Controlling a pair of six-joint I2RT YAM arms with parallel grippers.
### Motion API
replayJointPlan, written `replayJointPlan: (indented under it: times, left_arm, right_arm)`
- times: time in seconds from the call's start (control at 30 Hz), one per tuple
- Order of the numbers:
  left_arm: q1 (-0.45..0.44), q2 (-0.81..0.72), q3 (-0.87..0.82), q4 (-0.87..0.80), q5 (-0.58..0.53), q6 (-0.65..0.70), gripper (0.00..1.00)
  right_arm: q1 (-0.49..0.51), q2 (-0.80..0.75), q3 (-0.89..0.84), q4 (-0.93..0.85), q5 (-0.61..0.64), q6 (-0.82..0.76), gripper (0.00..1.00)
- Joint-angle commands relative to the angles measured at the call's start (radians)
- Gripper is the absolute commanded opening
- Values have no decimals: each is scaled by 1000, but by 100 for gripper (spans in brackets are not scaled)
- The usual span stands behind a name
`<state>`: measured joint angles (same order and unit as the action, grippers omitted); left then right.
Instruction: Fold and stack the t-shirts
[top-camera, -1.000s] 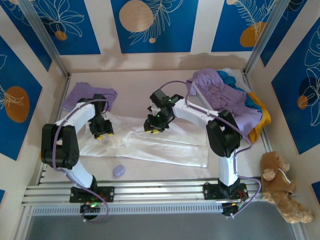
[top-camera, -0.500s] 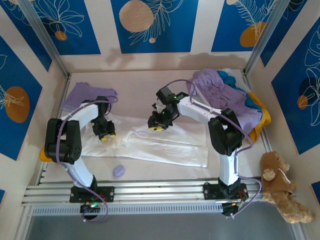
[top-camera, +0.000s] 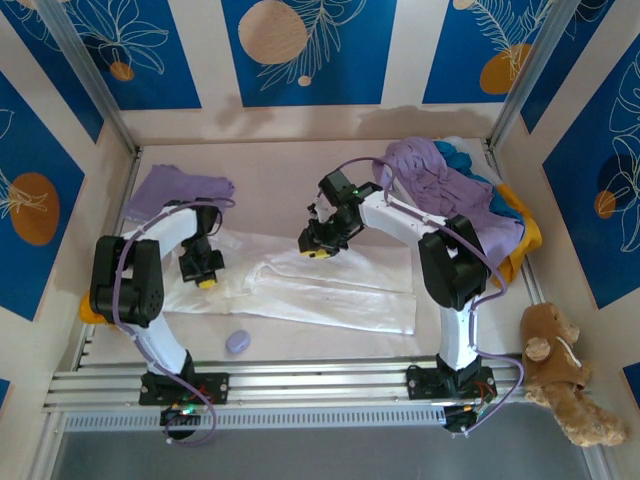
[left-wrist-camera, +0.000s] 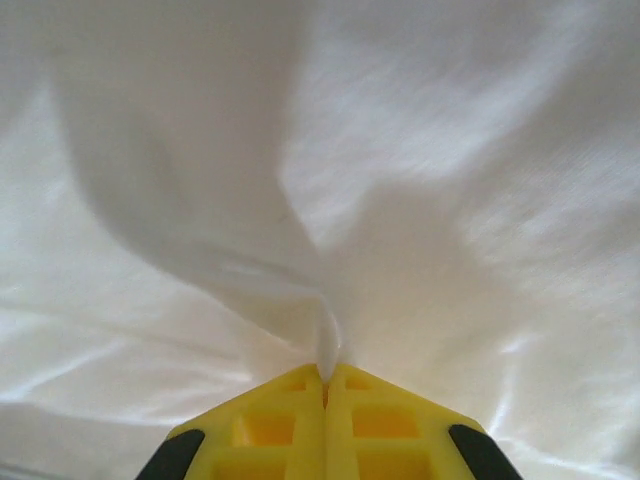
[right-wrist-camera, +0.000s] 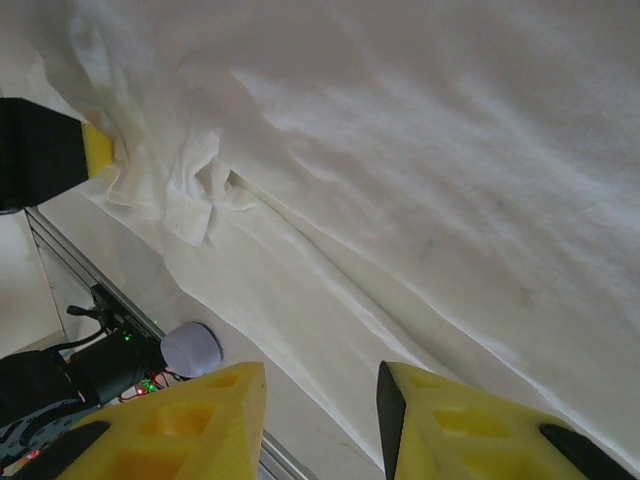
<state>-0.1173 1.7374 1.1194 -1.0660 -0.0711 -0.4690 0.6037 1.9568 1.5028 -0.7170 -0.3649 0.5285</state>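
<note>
Left gripper (left-wrist-camera: 325, 378) pinching white t-shirt (top-camera: 330, 290) | beige table (top-camera: 270, 170) | blue-panelled walls (top-camera: 300, 60)

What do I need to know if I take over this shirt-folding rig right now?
Left gripper: shut, pinching a ridge of the white t-shirt near its left end.
Right gripper: open, hovering over the same shirt, holding nothing.
White t-shirt: spread across the table centre, wrinkled.
Lavender t-shirt: lying alone at far left.
Crumpled pile at far right: lavender cloth, teal t-shirt, yellow-orange t-shirt.
Done: lavender t-shirt folded.
Left: fold the white shirt, then the pile, and stack.
</note>
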Motion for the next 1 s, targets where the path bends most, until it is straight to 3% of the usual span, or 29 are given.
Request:
replayJointPlan:
  times: [0.0, 0.1, 0.27, 0.4, 0.5, 0.67, 0.77, 0.97]
  left_arm:
    - [40, -39, -2, -128, -69, 12, 2]
    - [82, -73, -27, -146, -89, 24, 2]
    - [119, -53, -58, -152, -64, 46, 11]
    - [119, 6, -45, -163, -78, 44, 35]
    - [119, 5, -26, -169, -74, 45, 44]
    - [71, -134, 10, -129, -69, 47, 44]
    - [31, -219, 13, -55, 32, 19, 44]
    - [-81, -175, 16, 86, 183, -46, 34]
  right_arm:
    - [4, 9, -14, 4, -44, -17, 37]
    - [5, 8, -20, 10, -52, -18, 37]
    - [4, 11, -12, 5, -60, -27, 37]
    - [2, 8, 2, -16, -57, -37, 36]
    - [2, -18, -9, -27, -40, -35, 36]
    - [1, -69, -54, -32, -13, -20, 36]
    - [-1, -89, -78, -45, -8, -12, 36]
    - [-9, -136, -134, -73, 33, -4, 36]
